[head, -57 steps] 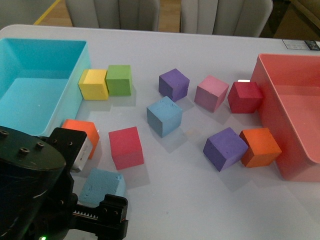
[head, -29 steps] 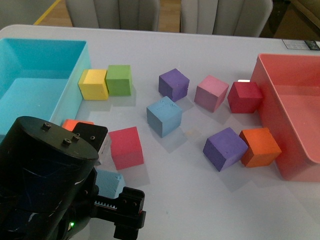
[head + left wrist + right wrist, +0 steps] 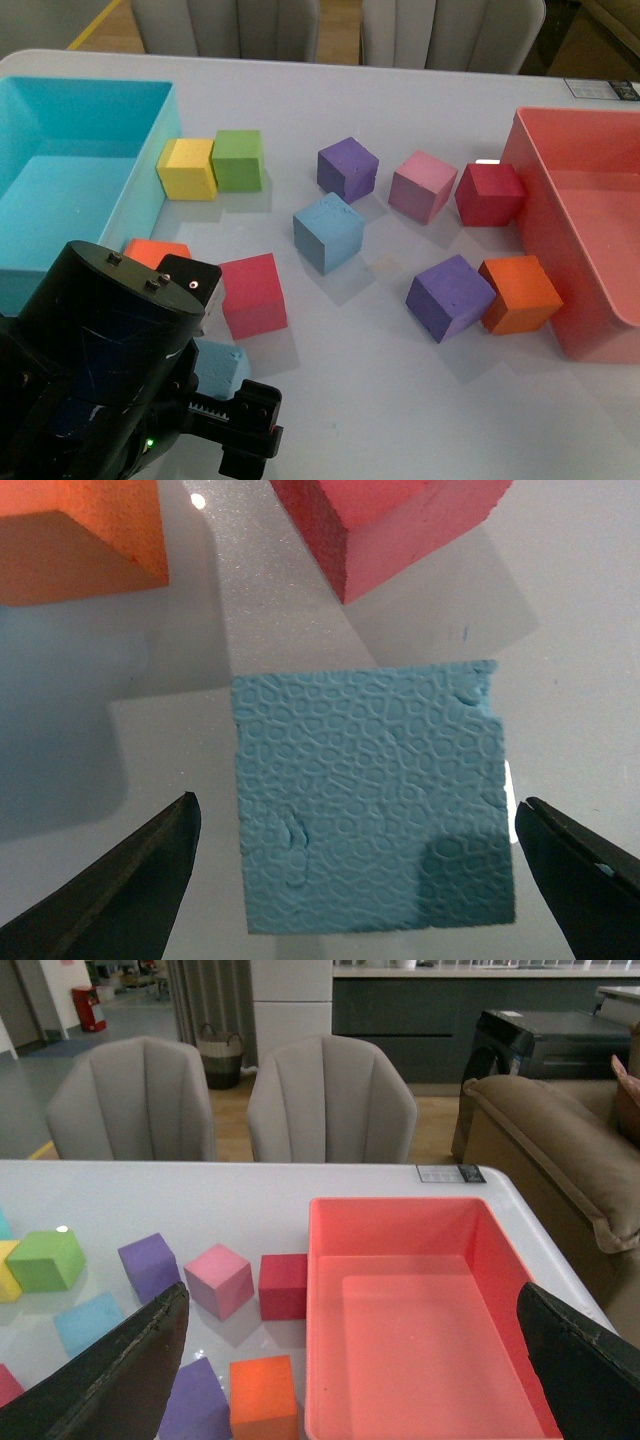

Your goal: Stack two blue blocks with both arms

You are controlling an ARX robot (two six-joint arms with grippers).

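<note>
the near blue block [image 3: 370,780] lies flat on the surface [image 3: 380,400], close in on the robot's left side, its top face covered in a fine pebbled emboss with a couple of small pits. it looks like light foam: likely almost weightless, soft enough to dent under a hard squeeze, and grippy rather than slick. so i judge that a gentle pinch on two opposite side faces, centred and about mid-height, would carry it without crushing or twisting it. the left tool [image 3: 355,802] hangs directly over it with its fingers spread wide, one on each side of the block and neither touching it. in the front view the left arm [image 3: 100,370] hides most of this block, leaving only one corner showing. a red block [image 3: 252,293] and an orange block [image 3: 155,250] sit just beyond it, near but apart, so closing fingers should find room. the second blue block [image 3: 328,232] stands alone in the middle of the surface, well apart from the first, with clear side faces. being equally soft, it may shift if a block is pressed onto it off-centre. the right tool [image 3: 352,1293] is also spread, holds nothing and sits high, looking across toward a coral bin [image 3: 330,1310].
</note>
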